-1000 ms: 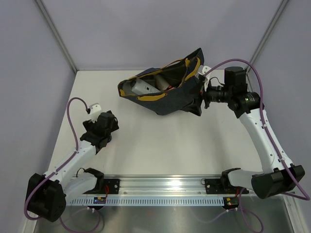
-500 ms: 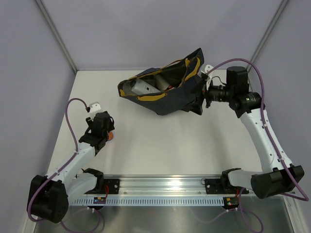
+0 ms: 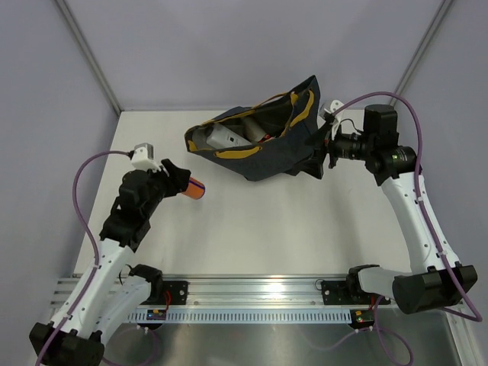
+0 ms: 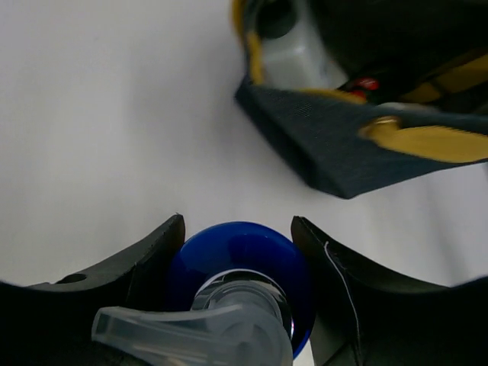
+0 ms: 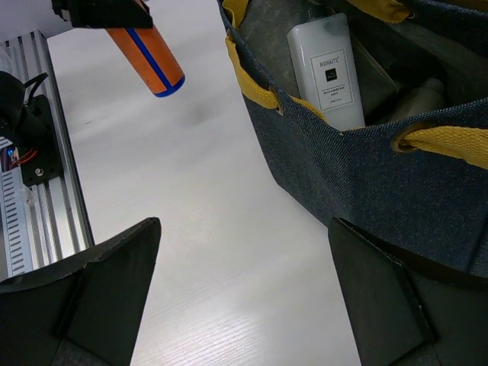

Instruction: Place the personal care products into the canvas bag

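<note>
A white counter [image 3: 267, 221] is seen from above, with two robot arms mounted at its near edge. The canvas bag [image 3: 267, 156], dark navy-grey with mustard-yellow handles [image 5: 450, 141], lies slumped at the far side of the counter with its mouth gaping open.

The left end effector [image 3: 183, 181] is positioned off the bag's left end, on the side nearer the arm bases, and is clamped on the orange bottle [image 3: 197, 188]. In the left wrist view the bottle's blue top [image 4: 236, 267] is pinched between the two black fingers [image 4: 145, 255], with a clear pump spout close to the lens. The orange body is seen jutting out beyond the fingertips, tilted, and raised off the counter, with a faint shadow cast below it. The bottle is held apart from the bag, outside it.

The right end effector [image 3: 324, 143] is placed at the bag's right end. Its fingers [image 5: 91, 293] are spread wide apart, and the bag's fabric wall is seen just beside one of them.

Inside the bag, a white labelled bottle [image 5: 324, 69] is seen lying near the left end of the opening. A beige bottle [image 5: 423, 99] is partly visible beside it, and something red [image 4: 366, 82] is glimpsed deeper in.
</note>
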Robot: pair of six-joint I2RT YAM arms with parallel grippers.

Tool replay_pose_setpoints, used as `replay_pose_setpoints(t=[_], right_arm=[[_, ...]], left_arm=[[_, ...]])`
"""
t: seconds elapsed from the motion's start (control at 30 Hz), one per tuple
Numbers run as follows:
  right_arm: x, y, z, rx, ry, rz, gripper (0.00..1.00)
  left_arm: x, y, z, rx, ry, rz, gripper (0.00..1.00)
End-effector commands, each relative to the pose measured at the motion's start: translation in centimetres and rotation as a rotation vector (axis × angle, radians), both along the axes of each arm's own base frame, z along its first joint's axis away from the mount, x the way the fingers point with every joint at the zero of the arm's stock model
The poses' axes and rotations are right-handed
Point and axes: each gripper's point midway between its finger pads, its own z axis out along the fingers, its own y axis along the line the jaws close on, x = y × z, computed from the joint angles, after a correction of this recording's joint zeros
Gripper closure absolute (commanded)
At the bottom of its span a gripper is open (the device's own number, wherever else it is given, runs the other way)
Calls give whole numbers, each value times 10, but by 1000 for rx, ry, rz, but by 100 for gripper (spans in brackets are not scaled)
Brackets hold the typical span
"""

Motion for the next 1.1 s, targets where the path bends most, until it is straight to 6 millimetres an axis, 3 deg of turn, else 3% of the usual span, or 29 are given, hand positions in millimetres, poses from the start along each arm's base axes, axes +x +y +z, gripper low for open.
replay_pose_setpoints(t=[0.0, 0.03, 0.07, 0.13, 0.17, 0.2, 0.27, 0.33, 0.37, 0.4, 0.43, 0.47, 0.5, 0.57, 0.6, 0.73, 0.87, 1.0, 1.07], right_arm=[[-5, -5, 16, 30, -45, 0, 1], [-5, -7, 16, 31, -45, -3, 1], [-3, -10, 16, 30, -42, -13, 1], [-3, -12, 16, 31, -40, -17, 0], [-3, -14, 16, 32, -37, -22, 0], [-2, -15, 16, 34, -36, -27, 0], [-2, -17, 13, 38, -23, -35, 0], [-1, -20, 12, 43, -17, -46, 0], [-2, -21, 11, 41, -15, -51, 0], [-1, -23, 11, 40, -16, -61, 0], [-1, -25, 10, 37, -15, -71, 1], [-2, -26, 9, 34, -14, -75, 1], [-2, -28, 8, 30, -14, -81, 0], [-1, -32, 5, 22, -7, -98, 0], [-1, -33, 4, 20, -6, -104, 0], [1, -38, 0, 23, 5, -123, 1], [5, -40, -2, 30, 14, -137, 0], [8, -43, -8, 32, 31, -148, 1], [10, -44, -11, 35, 40, -153, 0]], left_arm=[[-8, -43, 118, -207, -285, -217, 100], [-7, -49, 132, -233, -313, -244, 100], [-10, -53, 159, -250, -364, -270, 100], [-7, -68, 178, -258, -389, -328, 100], [-9, -71, 210, -271, -462, -347, 100], [-7, -77, 226, -275, -501, -364, 100], [15, -88, 233, -265, -506, -374, 100], [27, -95, 264, -281, -582, -381, 100], [49, -104, 256, -275, -560, -379, 100], [56, -106, 272, -281, -606, -378, 100], [66, -110, 273, -274, -611, -380, 100], [88, -121, 257, -261, -573, -392, 100], [94, -126, 267, -257, -596, -399, 100], [109, -138, 260, -241, -583, -423, 100], [123, -149, 244, -227, -548, -441, 100], [138, -175, 219, -218, -512, -480, 100], [141, -203, 195, -241, -477, -520, 100], [148, -230, 182, -211, -487, -537, 100], [155, -249, 163, -182, -467, -549, 98]])
